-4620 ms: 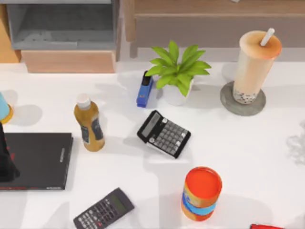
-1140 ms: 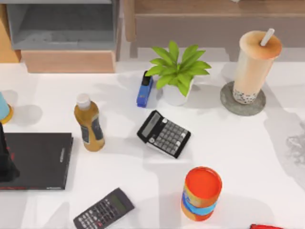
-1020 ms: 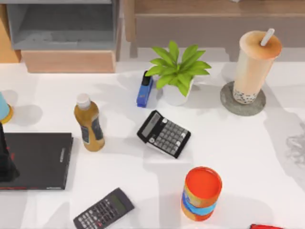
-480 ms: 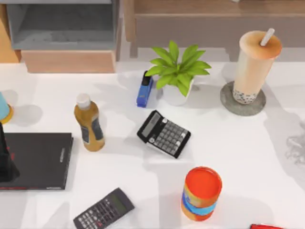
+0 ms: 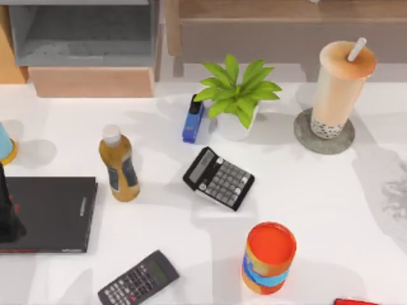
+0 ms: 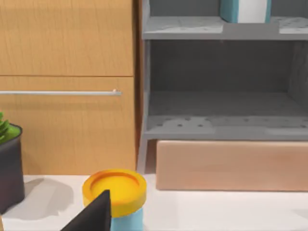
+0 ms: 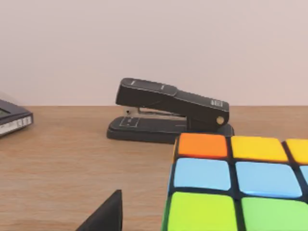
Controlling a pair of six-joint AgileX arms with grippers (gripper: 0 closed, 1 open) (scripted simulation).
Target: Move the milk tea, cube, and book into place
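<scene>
The milk tea [image 5: 343,82] stands upright on a round grey coaster [image 5: 304,141] at the table's back right. The cube [image 7: 240,187], with orange, yellow, blue and green tiles, rests on a wooden surface close to my right gripper [image 7: 144,226]. One black fingertip [image 7: 103,214] stands apart from the cube's side, and the gripper is open. The teal book [image 6: 243,9] stands upright on the grey shelf's upper level. My left gripper [image 5: 6,219] is parked at the table's left edge over a flat black book [image 5: 54,213], open, with one fingertip [image 6: 94,216] in sight.
A black stapler [image 7: 168,113] lies behind the cube. On the table are a potted plant [image 5: 236,95], a blue stapler [image 5: 193,119], an amber bottle [image 5: 119,164], two calculators [image 5: 219,178] [image 5: 138,278] and an orange can [image 5: 269,256]. A yellow-lidded blue container [image 6: 114,190] stands near the left gripper.
A broad grey shadow has spread over the table's right edge since the earliest frame and shifts slightly. Nothing on the table has moved.
</scene>
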